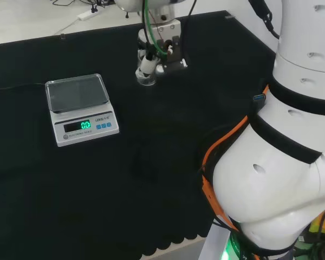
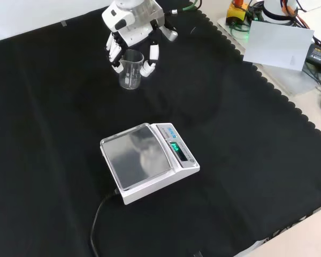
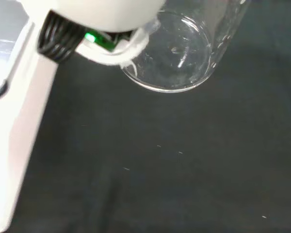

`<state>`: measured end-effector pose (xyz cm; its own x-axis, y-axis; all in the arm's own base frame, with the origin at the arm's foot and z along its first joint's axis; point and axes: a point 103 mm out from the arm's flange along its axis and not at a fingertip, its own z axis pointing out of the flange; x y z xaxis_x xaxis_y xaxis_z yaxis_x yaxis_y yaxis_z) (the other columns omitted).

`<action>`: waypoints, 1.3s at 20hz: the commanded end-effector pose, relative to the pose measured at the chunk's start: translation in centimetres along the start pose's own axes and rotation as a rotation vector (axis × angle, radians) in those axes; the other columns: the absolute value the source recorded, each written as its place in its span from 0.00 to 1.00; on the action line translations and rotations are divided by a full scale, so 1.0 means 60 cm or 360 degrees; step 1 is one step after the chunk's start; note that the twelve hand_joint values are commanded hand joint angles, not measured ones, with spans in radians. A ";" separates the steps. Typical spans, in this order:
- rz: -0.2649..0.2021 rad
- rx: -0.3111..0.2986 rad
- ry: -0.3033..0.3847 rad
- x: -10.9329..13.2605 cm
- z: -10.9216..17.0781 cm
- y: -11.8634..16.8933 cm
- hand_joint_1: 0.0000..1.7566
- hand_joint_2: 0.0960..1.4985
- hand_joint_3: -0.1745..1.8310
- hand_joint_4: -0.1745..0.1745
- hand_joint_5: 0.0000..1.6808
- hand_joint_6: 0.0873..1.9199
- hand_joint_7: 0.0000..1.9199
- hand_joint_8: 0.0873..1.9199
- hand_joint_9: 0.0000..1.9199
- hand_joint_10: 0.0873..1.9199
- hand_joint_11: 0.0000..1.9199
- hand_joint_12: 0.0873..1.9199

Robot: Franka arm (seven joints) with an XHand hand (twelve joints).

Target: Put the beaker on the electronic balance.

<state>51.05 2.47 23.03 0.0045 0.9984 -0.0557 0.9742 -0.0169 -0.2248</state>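
Note:
A clear glass beaker (image 2: 131, 69) is held near the far edge of the cloth in the front view. The hand (image 2: 131, 29) grips it, its fingers (image 2: 115, 53) curled on one side and the thumb (image 2: 150, 60) on the other. From the head view the beaker (image 1: 146, 77) is held just under the hand (image 1: 160, 51). Close up in the wrist view, the beaker (image 3: 177, 53) looks empty beside a blurred white part of the hand (image 3: 97, 14). I cannot tell whether its base touches the cloth. The white electronic balance (image 2: 147, 160) (image 1: 78, 105) stands apart from it, pan bare, display lit green.
A dark cable (image 2: 99, 214) runs from the balance toward the cloth's near edge in the front view. A white sheet (image 2: 278, 43) and cables lie beyond the cloth's scalloped right edge. The arm's white links (image 1: 281, 162) take up the head view's right.

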 end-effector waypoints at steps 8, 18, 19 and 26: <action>-0.0127 -0.0018 -0.0052 0.097 -0.037 0.000 0.68 0.36 0.47 0.20 0.42 0.57 0.49 0.50 0.56 0.38 0.41 0.62; -0.0231 -0.0027 -0.0085 0.167 -0.047 0.034 0.68 0.36 0.47 0.20 0.42 0.57 0.50 0.50 0.56 0.38 0.41 0.62; -0.0244 -0.0025 -0.0089 0.174 -0.048 0.040 0.68 0.36 0.47 0.20 0.42 0.57 0.50 0.50 0.56 0.39 0.41 0.62; -0.0327 -0.0020 -0.0113 0.218 -0.050 0.072 0.68 0.35 0.47 0.19 0.43 0.57 0.50 0.50 0.56 0.39 0.41 0.62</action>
<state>55.11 13.26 24.92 -0.1588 0.9847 -0.0716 0.9677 0.1409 -0.2091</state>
